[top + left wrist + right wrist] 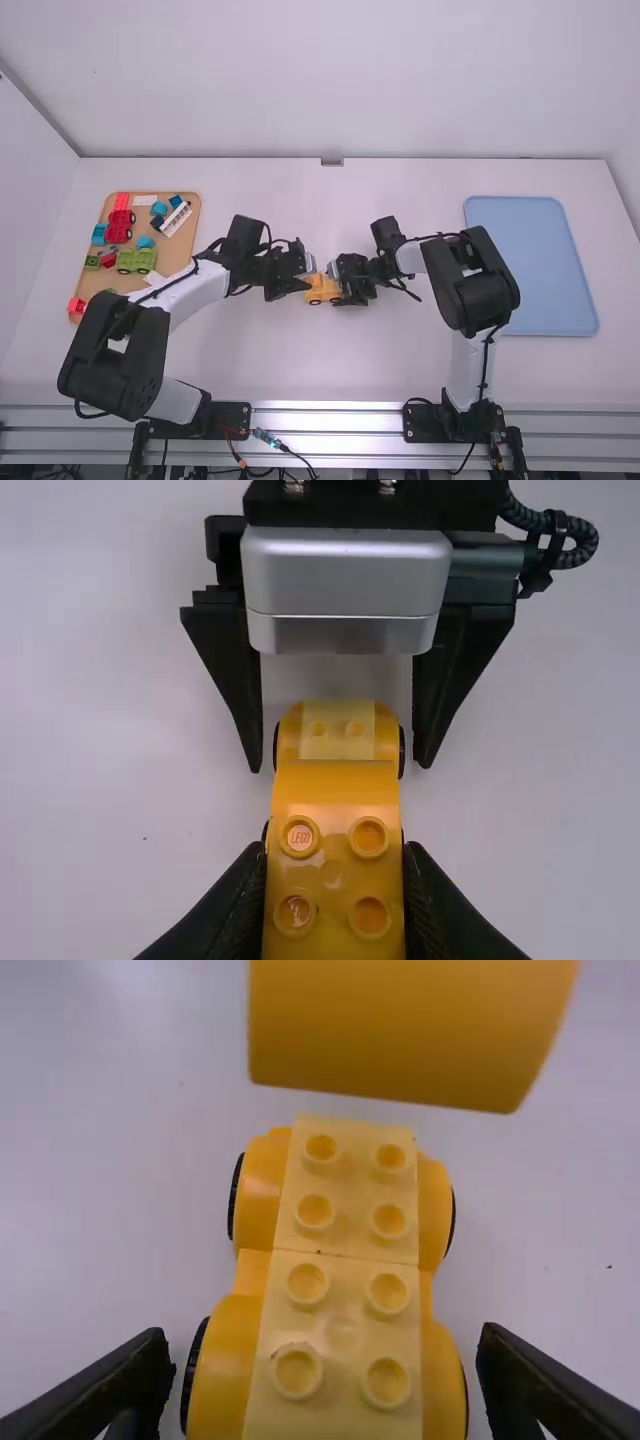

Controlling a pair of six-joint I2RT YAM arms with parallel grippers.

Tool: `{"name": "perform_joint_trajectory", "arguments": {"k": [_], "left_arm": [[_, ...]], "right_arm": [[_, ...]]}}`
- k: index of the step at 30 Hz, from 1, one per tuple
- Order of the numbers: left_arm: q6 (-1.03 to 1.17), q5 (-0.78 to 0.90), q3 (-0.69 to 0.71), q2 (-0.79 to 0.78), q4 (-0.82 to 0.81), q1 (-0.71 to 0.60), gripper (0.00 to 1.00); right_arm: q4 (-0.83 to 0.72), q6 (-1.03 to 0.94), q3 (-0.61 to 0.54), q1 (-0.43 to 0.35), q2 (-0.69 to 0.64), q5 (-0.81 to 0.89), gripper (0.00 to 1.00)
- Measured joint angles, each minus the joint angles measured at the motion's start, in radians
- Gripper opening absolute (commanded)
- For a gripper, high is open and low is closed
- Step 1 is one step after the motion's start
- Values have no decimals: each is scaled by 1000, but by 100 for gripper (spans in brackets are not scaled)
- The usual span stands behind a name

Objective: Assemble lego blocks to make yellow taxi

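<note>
Item 1, left gripper: just left of centre in my high view. Fingers closed on the sides of item 2; I see them pressing it at the lower edge of the left wrist view.

Item 2, yellow block: one, round studs on top, pinched in item 1. In the right wrist view I find it across the upper part of the frame, apart from item 3, with white tabletop showing between the two.

Item 3, yellow wheeled base: one, near the centre of the high view, between the two grippers. Dark wheels along both sides; paler studded top, eight studs in two columns. I log it upright in the middle of the right wrist view.

Item 4, right gripper: just right of centre in the high view. Fingers spread, one to either side of item 3, near its flanks, with a gap at each; nothing gripped.

Item 5, tan tray: left side of the high view, holding loose pieces. I list a red wheeled piece, a green wheeled piece below it, a white studded piece towards the tray's upper right and a red block near its upper edge, among others in blue, green and white.

Item 6, blue tray: right side of the high view, lying flat.
</note>
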Motion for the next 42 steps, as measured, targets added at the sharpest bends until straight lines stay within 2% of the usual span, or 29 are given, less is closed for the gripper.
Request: {"name": "perform_joint_trajectory", "arguments": {"k": [6, 13, 27, 28, 31, 32, 42], "left_arm": [[-11, 0, -3, 0, 6, 0, 2], [-11, 0, -2, 0, 8, 0, 2], [-13, 0, -2, 0, -4, -1, 2], [-13, 0, -3, 0, -4, -1, 2], [-14, 0, -2, 0, -5, -1, 2], [-13, 0, -2, 0, -6, -1, 2], [-13, 0, -45, 0, 52, -1, 2]], "right_arm": [[61, 62, -3, 0, 0, 22, 77], [206, 154, -77, 0, 0, 16, 73], [228, 177, -92, 0, 0, -40, 74], [228, 177, -92, 0, 0, -42, 71], [229, 185, -92, 4, 0, -43, 52], [231, 187, -92, 5, 0, -47, 49], [237, 216, -91, 46, 0, -39, 47]]}}
